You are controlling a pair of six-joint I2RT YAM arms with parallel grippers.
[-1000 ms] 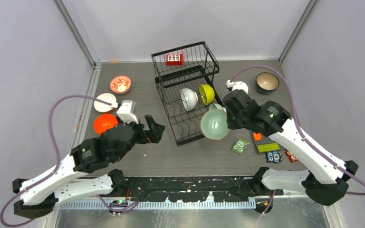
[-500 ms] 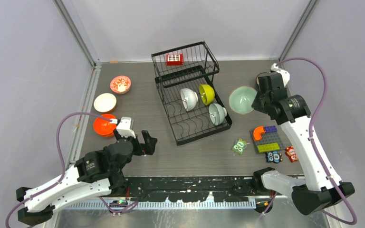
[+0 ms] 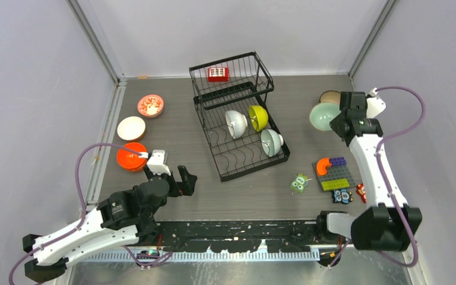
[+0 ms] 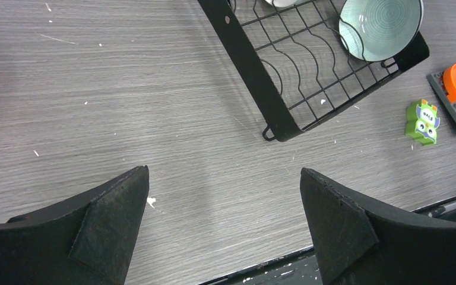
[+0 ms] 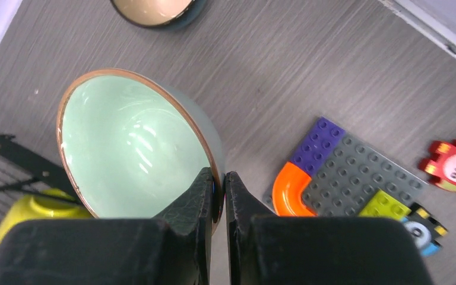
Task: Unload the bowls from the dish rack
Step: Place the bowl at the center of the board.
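Top view first. My right gripper (image 3: 336, 119) is out at about 2 o'clock on the table (image 3: 172, 136), clenched on the rim of the mint bowl (image 3: 322, 116). That bowl sits well clear of the dish rack (image 3: 214, 148), and from here it overlaps the 7 o'clock edge of the dark bowl (image 3: 331, 96). Can't tell if it's touching the table or hanging above it.

The rack is in the middle toward 12 o'clock and has three bowls in its lower tier: a shiny white bowl (image 3: 236, 123), a yellow bowl (image 3: 258, 117) and a grey-green bowl (image 3: 271, 142). Over at 9 to 10 o'clock, three are out on the table: an orange bowl (image 3: 130, 157), a flat white bowl (image 3: 131, 127) and a red-patterned bowl (image 3: 150, 105). My left gripper (image 3: 171, 176) is at about 7 o'clock, well apart from the rack.

Left wrist view: jaws released, spread wide with only bare table between them. The rack's near corner is at 1 o'clock with the grey-green bowl leaning inside it, and a little green owl toy (image 4: 423, 122) is at 3 o'clock.

Right wrist view: my fingertips (image 5: 205, 190) pinch the mint bowl's rim, one inside and one outside. The dark bowl is at 11 o'clock, the toy blocks (image 5: 356, 184) at 3 o'clock, and the yellow bowl peeks in at 8 o'clock.
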